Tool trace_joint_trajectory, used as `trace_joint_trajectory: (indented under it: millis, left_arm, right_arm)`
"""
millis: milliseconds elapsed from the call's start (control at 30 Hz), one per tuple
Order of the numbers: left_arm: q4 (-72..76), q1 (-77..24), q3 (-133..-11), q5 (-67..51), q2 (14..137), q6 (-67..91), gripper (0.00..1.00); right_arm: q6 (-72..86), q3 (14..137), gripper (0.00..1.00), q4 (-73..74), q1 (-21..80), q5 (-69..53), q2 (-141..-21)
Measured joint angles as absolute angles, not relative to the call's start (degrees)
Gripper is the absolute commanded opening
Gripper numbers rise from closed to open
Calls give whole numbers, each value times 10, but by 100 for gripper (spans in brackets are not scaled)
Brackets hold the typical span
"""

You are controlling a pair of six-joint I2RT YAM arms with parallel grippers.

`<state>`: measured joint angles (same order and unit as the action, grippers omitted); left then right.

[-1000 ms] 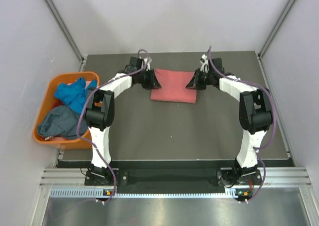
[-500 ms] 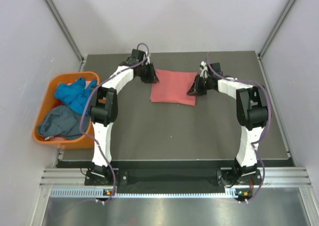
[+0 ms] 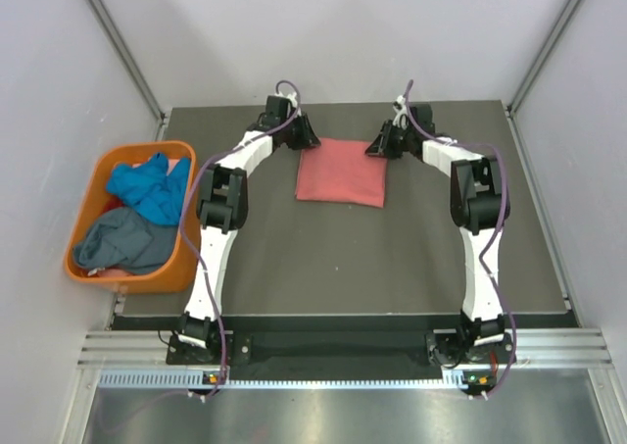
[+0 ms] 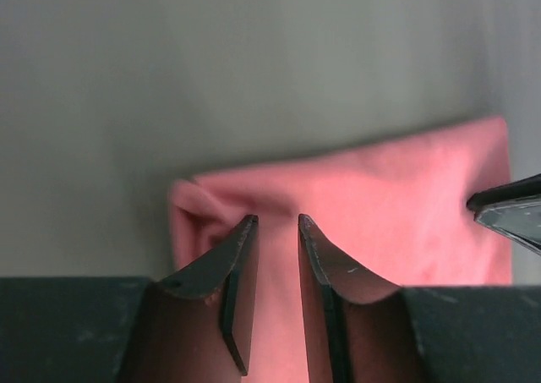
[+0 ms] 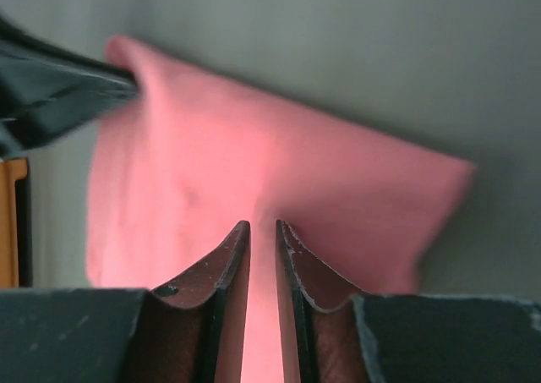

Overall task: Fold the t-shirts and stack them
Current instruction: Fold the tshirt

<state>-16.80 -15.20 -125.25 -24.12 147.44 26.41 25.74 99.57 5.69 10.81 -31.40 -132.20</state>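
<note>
The salmon-pink t-shirt lies folded into a rectangle at the back middle of the table. My left gripper is at its far left corner, jaws narrowly parted with the pink cloth beneath them. My right gripper is at the far right corner, jaws nearly closed over the cloth, holding nothing. The bright blue t-shirt and the slate grey-blue t-shirt lie crumpled in the tub.
The orange plastic tub stands off the table's left edge. The dark table mat shows bare in front of the pink shirt. Grey walls and metal rails close in the back and sides.
Both grippers have moved from the middle of the shirt's side edges back to its far corners, with the arms stretched farther out. The shirt's outline has barely shifted.
</note>
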Motion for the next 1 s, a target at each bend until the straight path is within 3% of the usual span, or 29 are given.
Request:
trace_joint_trajectory:
  millis: [233, 500, 833, 1000]
  left_arm:
    - [-140, -110, -1264, -227, 1487, 292, 33]
    - [-158, -70, -1242, -230, 1469, 314, 32]
    - [-154, -125, -942, -291, 1209, 318, 30]
    - [-130, -187, -856, -291, 1162, 312, 29]
  right_arm:
    - [297, 1055, 20, 40, 70, -320, -1387]
    - [298, 1081, 28, 61, 69, -302, -1386]
    - [305, 814, 28, 33, 97, -313, -1122]
    - [311, 719, 27, -17, 123, -321, -1093]
